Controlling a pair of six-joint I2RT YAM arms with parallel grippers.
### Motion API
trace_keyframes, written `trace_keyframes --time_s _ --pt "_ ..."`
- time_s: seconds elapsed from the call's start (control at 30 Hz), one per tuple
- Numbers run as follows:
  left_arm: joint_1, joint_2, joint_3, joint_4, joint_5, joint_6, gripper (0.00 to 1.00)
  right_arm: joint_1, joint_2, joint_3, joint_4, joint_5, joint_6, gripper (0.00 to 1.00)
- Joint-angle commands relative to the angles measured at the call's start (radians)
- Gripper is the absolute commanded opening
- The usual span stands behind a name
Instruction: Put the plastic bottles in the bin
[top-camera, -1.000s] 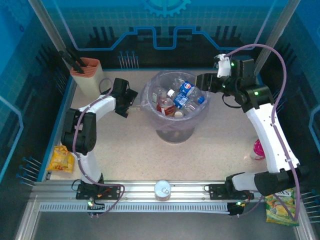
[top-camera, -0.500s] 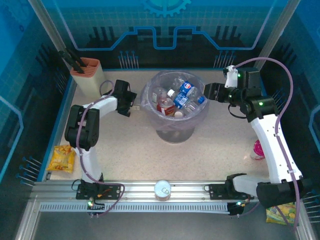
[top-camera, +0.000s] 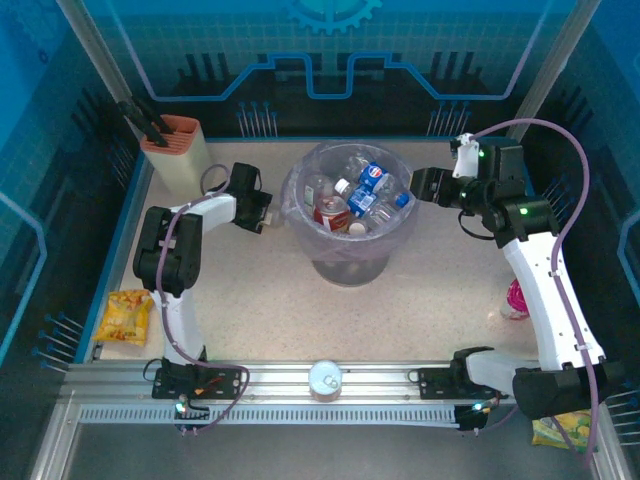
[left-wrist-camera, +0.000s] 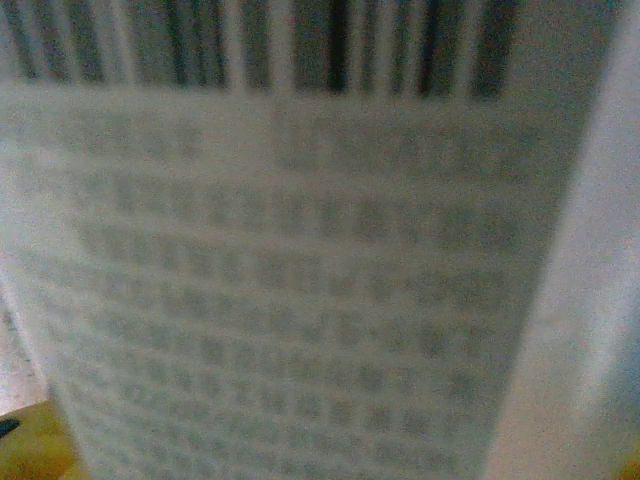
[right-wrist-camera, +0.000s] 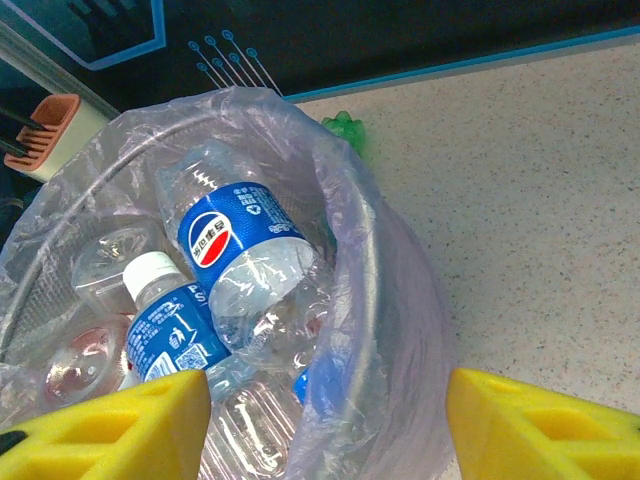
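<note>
Status of bin (top-camera: 345, 262): stood mid-bench (top-camera: 260, 300), toward the far edge, lined with a clear bag. Several bottles (top-camera: 372, 188), blue- and red-labelled, are heaped inside up to the rim.

Right gripper (top-camera: 415, 186): placed just beside the bin's right rim. Its yellow fingertips are spread wide and nothing is held between them. A second ago it was reaching over the rim. It has since been drawn back toward the right edge, and the heap inside is unaltered. Its delivery is judged complete.

Left gripper (top-camera: 262, 210): found just left of the bin, its place over the bench unchanged. In its wrist view a blurred, pale, gridded surface is seen very close. Whether the jaws are wide, narrow or closed on something cannot be told.

Outstanding: pink item (top-camera: 514, 298) at the right edge, possibly a bottle, though too small to be confirmed. If so, the task is judged nearly done, with that pick best suited to the right arm.

Excluded: block (top-camera: 175, 150), far-left corner; bag (top-camera: 125, 318), left edge; can (top-camera: 327, 378), near edge.
</note>
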Motion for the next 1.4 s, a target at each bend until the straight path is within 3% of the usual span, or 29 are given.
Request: trace_keyframes --time_s 0.0,0.27,0.8,1.03,1.17,1.37 --pt "0.01 0.005 -0.027 -0.034 -0.005 0.008 0.62 -0.019 -0.019 -0.019 0.011 -0.021 0.012 0.65" --pt "0.009 -0.062 -0.026 -0.069 -0.035 0.067 0.56 -0.043 -0.037 -0.045 0.025 -0.048 0.025 0.65" --pt "0.011 -0.435 -0.014 -0.292 -0.101 0.417 0.47 -0.069 -0.011 -0.062 0.077 -0.102 0.061 0.65" --pt "0.011 -0.578 0.195 -0.528 0.076 0.648 0.45 -0.068 0.027 -0.04 0.103 -0.117 0.069 0.64" --pt "0.001 -0.632 0.341 -0.638 0.207 0.717 0.34 -0.067 0.054 -0.034 0.142 -0.136 0.083 0.64" --pt "-0.133 -0.595 0.611 -0.866 0.226 0.927 0.23 -0.065 0.102 0.012 0.127 -0.151 0.056 0.64"
